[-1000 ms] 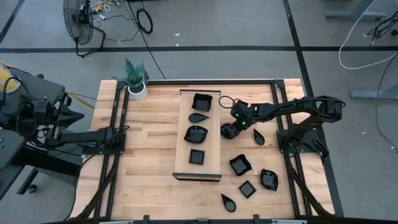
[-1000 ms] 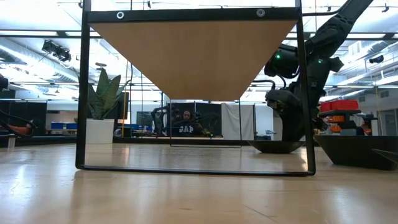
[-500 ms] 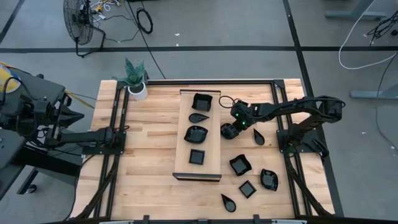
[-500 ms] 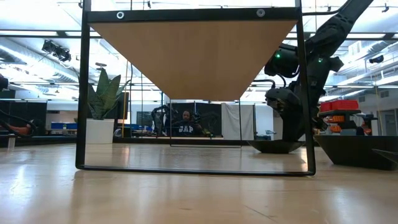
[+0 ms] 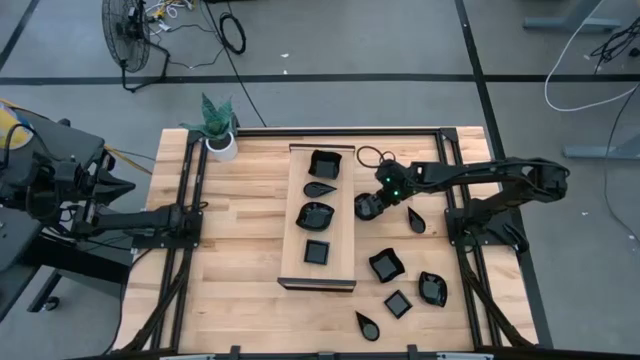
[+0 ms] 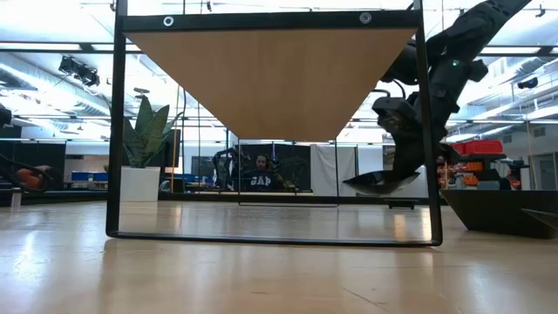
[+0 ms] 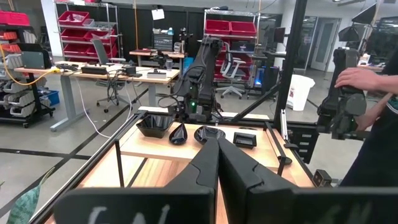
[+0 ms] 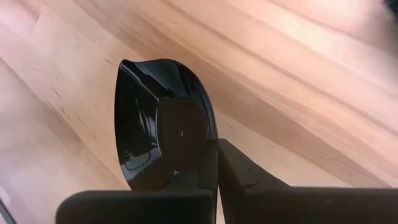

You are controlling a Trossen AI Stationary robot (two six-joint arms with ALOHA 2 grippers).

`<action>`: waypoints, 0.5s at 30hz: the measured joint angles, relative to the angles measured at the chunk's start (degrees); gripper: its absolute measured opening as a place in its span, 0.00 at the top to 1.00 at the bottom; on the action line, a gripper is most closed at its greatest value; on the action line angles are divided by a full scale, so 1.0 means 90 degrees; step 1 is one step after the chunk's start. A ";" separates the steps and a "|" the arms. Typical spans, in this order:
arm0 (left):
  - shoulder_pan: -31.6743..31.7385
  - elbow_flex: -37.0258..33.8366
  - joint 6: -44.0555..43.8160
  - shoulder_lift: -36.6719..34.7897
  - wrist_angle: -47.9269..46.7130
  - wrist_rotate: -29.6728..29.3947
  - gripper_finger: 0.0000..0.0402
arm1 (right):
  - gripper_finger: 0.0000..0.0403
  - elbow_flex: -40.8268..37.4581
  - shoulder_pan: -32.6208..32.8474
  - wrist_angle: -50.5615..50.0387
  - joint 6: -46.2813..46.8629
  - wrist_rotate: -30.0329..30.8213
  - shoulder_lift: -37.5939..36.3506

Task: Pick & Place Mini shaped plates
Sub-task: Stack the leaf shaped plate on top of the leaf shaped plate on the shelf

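My right gripper (image 5: 372, 205) is shut on one mini shaped plate, a glossy black leaf-like dish (image 8: 161, 124), just right of the long pale board (image 5: 340, 262). In the low view this dish (image 6: 377, 183) hangs above the tabletop. Several black dishes lie in a row on the board, among them a wavy bowl (image 5: 315, 215) and a square one (image 5: 316, 252). More rest flat on the table to the right, such as a teardrop (image 5: 415, 221) and a wavy one (image 5: 386, 265). My left gripper (image 7: 217, 163) is shut at the table's left edge and holds nothing. My right gripper pinches the dish's rim (image 8: 210, 144) between its two fingers, one finger over the inner side and one outside. The fingers slant down from the table's right side. The dish is lifted clear of the table and tilts, hanging out from the fingertips (image 6: 403, 171).
A small white pot with a green plant (image 5: 218, 125) stands at the far left corner. Black frame rails (image 5: 452, 215) run along both sides of the table. A square dish (image 5: 398, 303), a round one (image 5: 432, 288) and a teardrop (image 5: 367, 326) lie near the front right.
My right gripper has risen with the black dish. The dish lay on the table a second ago and now hangs tilted, clear of the wood. The arm's elbow has moved a little outward, away from the table.
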 joint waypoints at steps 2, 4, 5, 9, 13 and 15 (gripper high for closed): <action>0.0000 0.0002 -0.0005 0.0000 0.0000 0.0000 0.97 | 1.00 0.0043 -0.0002 -0.0188 0.0007 0.0064 -0.0130; 0.0000 0.0001 0.0000 0.0000 -0.0002 0.0000 0.97 | 1.00 0.0091 -0.0005 -0.0400 0.0007 0.0114 -0.0269; 0.0000 0.0002 -0.0002 0.0000 -0.0002 0.0000 0.96 | 1.00 0.0124 -0.0005 -0.0542 0.0007 0.0147 -0.0350; 0.0000 0.0002 -0.0004 0.0000 0.0000 0.0000 0.96 | 1.00 0.0296 -0.0044 -0.1123 0.0004 0.0334 -0.0702; 0.0000 0.0001 -0.0004 0.0000 0.0000 0.0000 0.97 | 1.00 0.0497 -0.0151 -0.1666 -0.0027 0.0511 -0.1050; 0.0000 0.0001 -0.0002 0.0000 -0.0001 0.0000 0.96 | 1.00 0.0644 -0.0228 -0.1893 -0.0129 0.0519 -0.1230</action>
